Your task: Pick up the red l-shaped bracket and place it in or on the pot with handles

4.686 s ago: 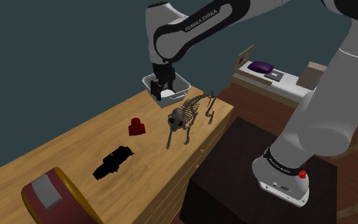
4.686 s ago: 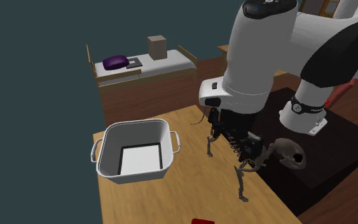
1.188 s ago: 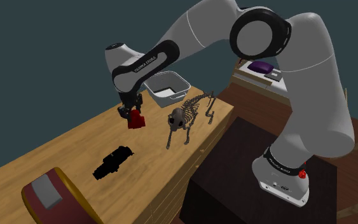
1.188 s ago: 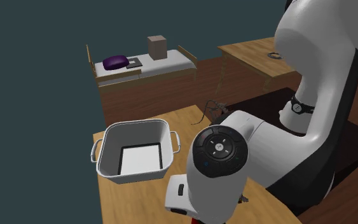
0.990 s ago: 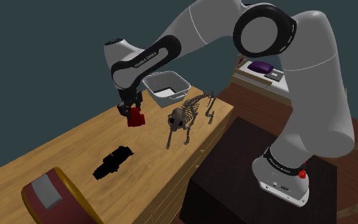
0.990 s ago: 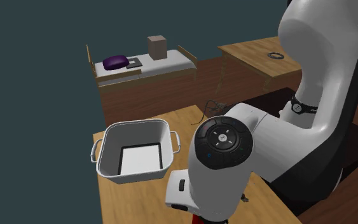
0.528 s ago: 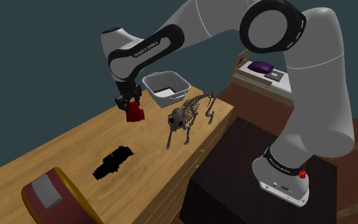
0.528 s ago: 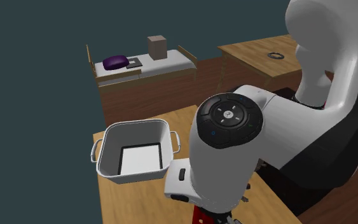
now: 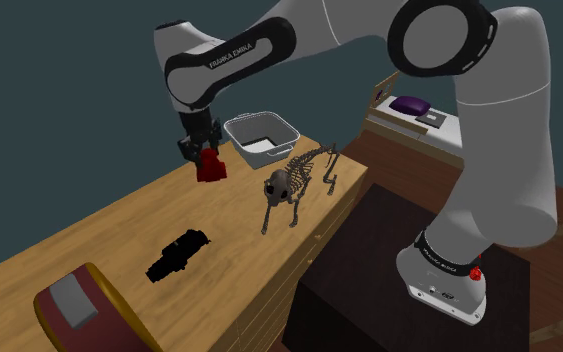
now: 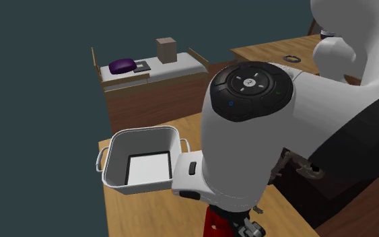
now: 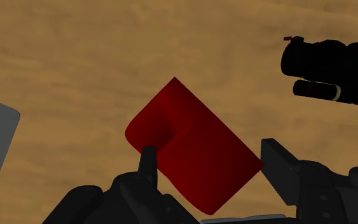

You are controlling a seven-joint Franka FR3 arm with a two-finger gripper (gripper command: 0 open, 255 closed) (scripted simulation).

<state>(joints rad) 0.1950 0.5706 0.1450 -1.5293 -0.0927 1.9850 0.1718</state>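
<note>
My gripper (image 9: 204, 154) is shut on the dark red L-shaped bracket (image 9: 210, 168) and holds it in the air above the wooden table (image 9: 119, 225). In the wrist view the bracket (image 11: 190, 143) sits tilted between the two black fingers (image 11: 147, 163), with the tabletop well below it. In the second exterior view the bracket (image 10: 216, 222) shows just under the arm's big white joint. The grey pot with handles (image 9: 260, 136) stands at the table's far end, to the shoulder view's right of the gripper. Its rim (image 10: 117, 145) surrounds a white floor with nothing in it.
An animal skeleton (image 9: 294, 180) stands near the table's right edge in the shoulder view. A black camera-like object (image 9: 177, 254) lies nearer the front, also seen under the hand (image 11: 327, 70). A red and gold case (image 9: 79, 305) sits at the front corner. A bed (image 10: 151, 67) lies behind.
The gripper has risen with the bracket, lifting it higher off the table and drifting slightly to the shoulder view's left. The fingers stayed shut on it.
</note>
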